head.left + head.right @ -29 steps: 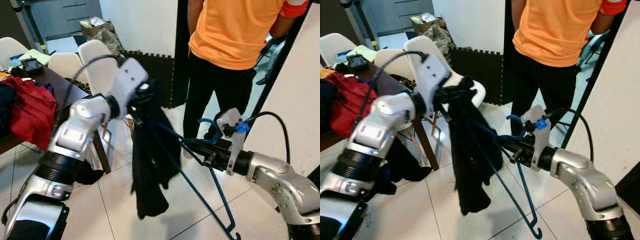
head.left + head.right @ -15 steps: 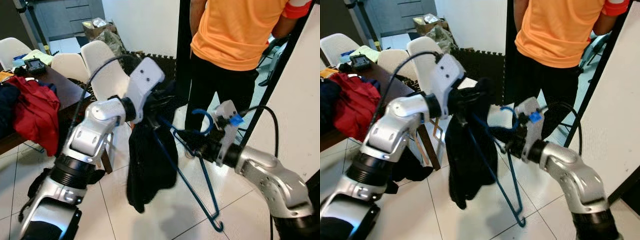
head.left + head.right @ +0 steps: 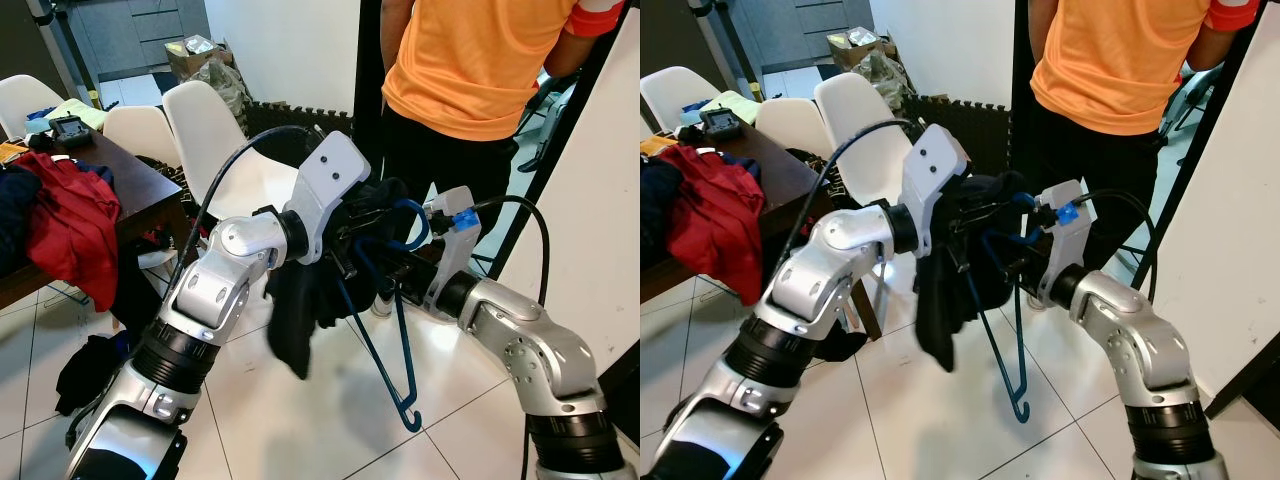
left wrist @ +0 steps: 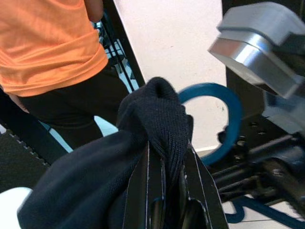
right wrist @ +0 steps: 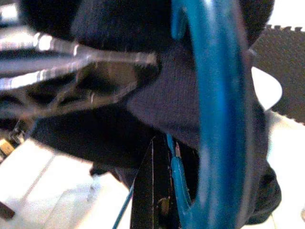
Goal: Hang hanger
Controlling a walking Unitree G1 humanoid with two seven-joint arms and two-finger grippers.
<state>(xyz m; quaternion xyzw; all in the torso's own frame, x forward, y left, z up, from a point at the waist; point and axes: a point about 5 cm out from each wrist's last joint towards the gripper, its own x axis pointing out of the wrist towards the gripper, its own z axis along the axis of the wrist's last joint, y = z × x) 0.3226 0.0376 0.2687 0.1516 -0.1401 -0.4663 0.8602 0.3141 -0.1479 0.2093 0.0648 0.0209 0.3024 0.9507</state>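
The jaws of the left gripper (image 4: 167,191) were clenched on a fold of a dark knit garment (image 3: 300,320), which was pinched between the two black fingers (image 4: 143,191) and bunched up over their tips. The jaws of the right gripper (image 5: 164,195) were clenched on the neck of a blue hanger (image 3: 385,355), with the blue wire seen running between its fingers. The two grippers were held close together in the air in front of the robot, with the garment's top pressed against the hanger's round hook (image 4: 224,114). The rest of the garment was hung down below the left gripper, and the hanger's thin blue frame was hung down beside it, over the white tiled floor (image 3: 300,430) and not touching it. Just behind the grippers a person in an orange shirt (image 3: 470,60) and black trousers was seen standing. To the robot's left a dark wooden surface (image 3: 130,175) was seen with a red cloth (image 3: 70,220) draped over its edge, and white chairs (image 3: 215,140) were set beside it.
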